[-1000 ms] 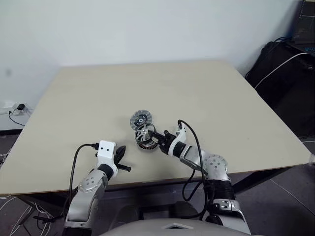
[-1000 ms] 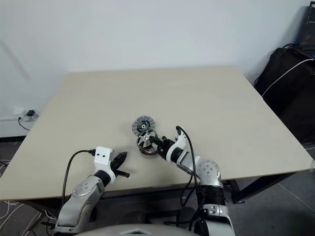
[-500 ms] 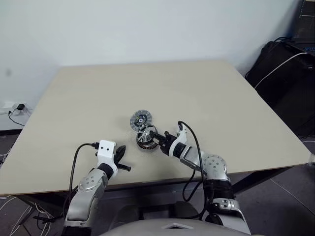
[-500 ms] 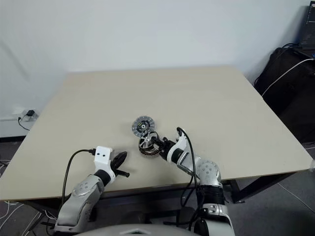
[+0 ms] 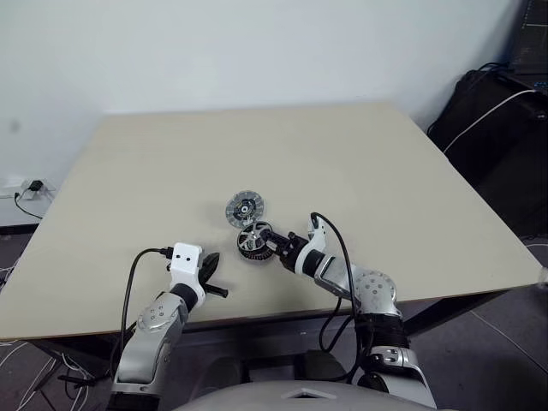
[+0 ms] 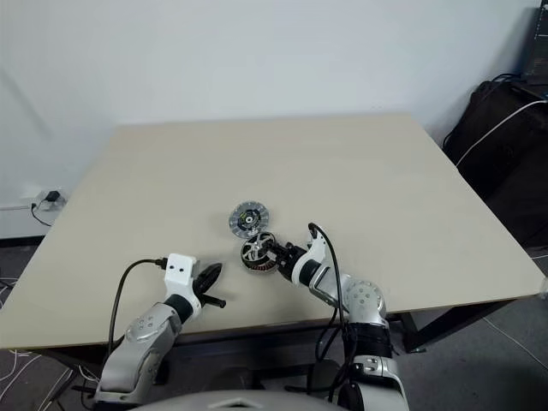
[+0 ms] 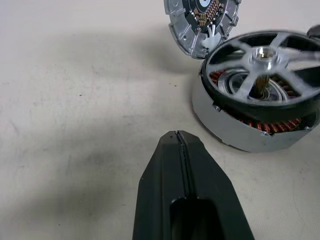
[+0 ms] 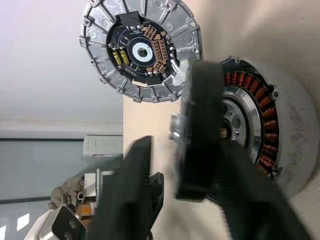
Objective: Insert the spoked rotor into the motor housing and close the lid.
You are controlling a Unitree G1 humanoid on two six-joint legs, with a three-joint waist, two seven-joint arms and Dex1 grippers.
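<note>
Now that the spoked rotor (image 7: 264, 64), tilted a second ago, sits lower over the motor housing (image 7: 250, 122) at the right end effector (image 5: 271, 242), whose fingers are parting, insertion looks nearly done; lid (image 5: 243, 208) waits just beyond, left end effector (image 5: 211, 278) clenched.

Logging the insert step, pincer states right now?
Left pincer: shut, empty, short of the motor housing.
Right pincer: open around the spoked rotor; grip cannot be told.

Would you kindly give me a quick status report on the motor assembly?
Left end effector shut, idle. Right end effector at spoked rotor, rotor tilted over motor housing, not seated. Lid beside housing, off.
</note>
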